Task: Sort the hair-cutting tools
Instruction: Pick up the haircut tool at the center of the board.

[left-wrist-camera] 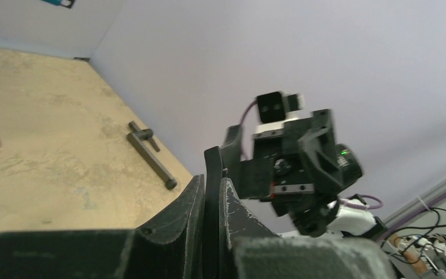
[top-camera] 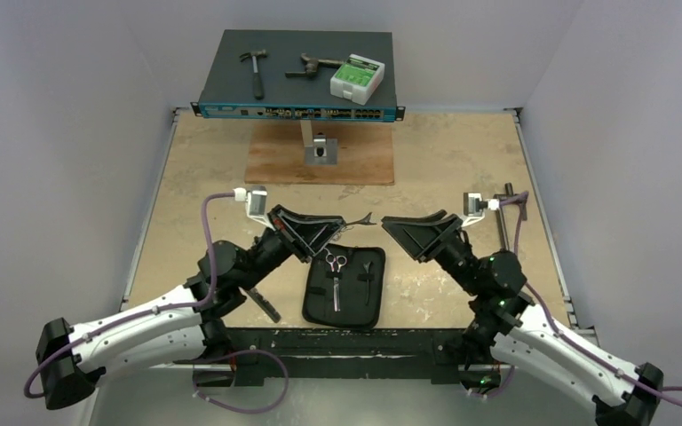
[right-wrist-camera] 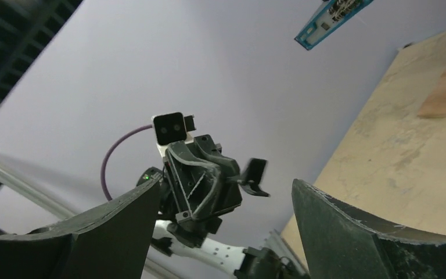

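Reaching inward from their bases at the near edge of the table (top-camera: 462,169), both arms bend at the elbow and level their wrists toward each other above the middle. Nearest, a long black comb (top-camera: 265,304) lies beside the left forearm, and a black pouch (top-camera: 321,306) carries one pair of silver scissors (top-camera: 335,264) plus a slim dark tool (top-camera: 368,279) too small to identify. Above the pouch's far end, the left gripper (top-camera: 337,229) is pinched narrow on the thin black hair clip (top-camera: 360,218), whose forked end sticks out toward the right gripper (top-camera: 406,224). That one faces it just apart, jaws spread wide, holding nothing. Farther right lies a grey T-bar (top-camera: 503,213); at the back, a shelf (top-camera: 231,62) bears a hammer (top-camera: 253,69)
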Controlling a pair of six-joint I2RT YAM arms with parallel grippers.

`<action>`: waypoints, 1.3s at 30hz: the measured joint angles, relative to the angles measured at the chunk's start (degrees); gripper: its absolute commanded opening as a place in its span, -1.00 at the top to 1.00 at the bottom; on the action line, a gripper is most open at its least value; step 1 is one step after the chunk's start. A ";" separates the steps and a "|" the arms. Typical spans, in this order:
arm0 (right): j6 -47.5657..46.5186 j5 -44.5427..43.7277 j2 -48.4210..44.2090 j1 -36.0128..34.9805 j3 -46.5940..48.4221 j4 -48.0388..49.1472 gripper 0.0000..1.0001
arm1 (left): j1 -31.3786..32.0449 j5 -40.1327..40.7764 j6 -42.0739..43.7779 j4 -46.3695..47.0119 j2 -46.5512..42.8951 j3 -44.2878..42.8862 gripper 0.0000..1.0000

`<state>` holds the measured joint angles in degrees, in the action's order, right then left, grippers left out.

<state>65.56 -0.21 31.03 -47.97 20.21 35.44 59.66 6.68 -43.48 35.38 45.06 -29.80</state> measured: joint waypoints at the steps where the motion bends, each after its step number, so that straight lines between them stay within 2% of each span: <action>1: -2.73 0.00 -0.98 0.00 2.14 -4.50 -0.70 | -0.98 -0.33 -0.39 -2.64 -1.07 -0.20 1.00; 4: -12.90 0.11 -1.38 0.00 10.82 -18.29 -0.71 | -3.50 -1.81 -0.44 -12.13 -3.30 -1.88 1.00; 8: -26.40 1.29 4.07 -0.07 24.76 -34.36 -0.58 | -5.62 -5.03 1.33 -27.39 -4.44 -6.97 1.00; 10: -31.43 0.81 6.73 -0.81 28.46 -39.60 -0.52 | -6.34 -6.88 2.73 -34.25 -3.65 -10.73 1.00; 15: -42.23 -5.79 14.38 -9.77 32.87 -51.74 -0.46 | -9.40 -12.76 5.68 -46.73 -0.17 -19.91 1.00; 19: -48.81 -10.80 19.65 -16.20 33.77 -57.70 -0.48 | -14.29 -19.91 5.81 -51.19 1.79 -20.94 1.00; 27: -57.31 -12.28 14.14 -17.07 32.13 -56.52 -0.40 | -17.00 -30.25 5.07 -53.75 6.56 -20.92 1.00; 34: -62.29 -9.01 15.17 -17.77 31.17 -53.42 -0.12 | -17.29 -34.40 3.69 -52.96 7.93 -20.92 1.00; 39: -63.06 -6.49 17.46 -18.60 29.90 -52.04 0.00 | -17.29 -35.39 3.32 -52.59 9.42 -21.00 1.00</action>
<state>2.50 -6.70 48.49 -66.57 50.11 -16.60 42.37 -28.71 -40.16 -17.21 54.48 -50.81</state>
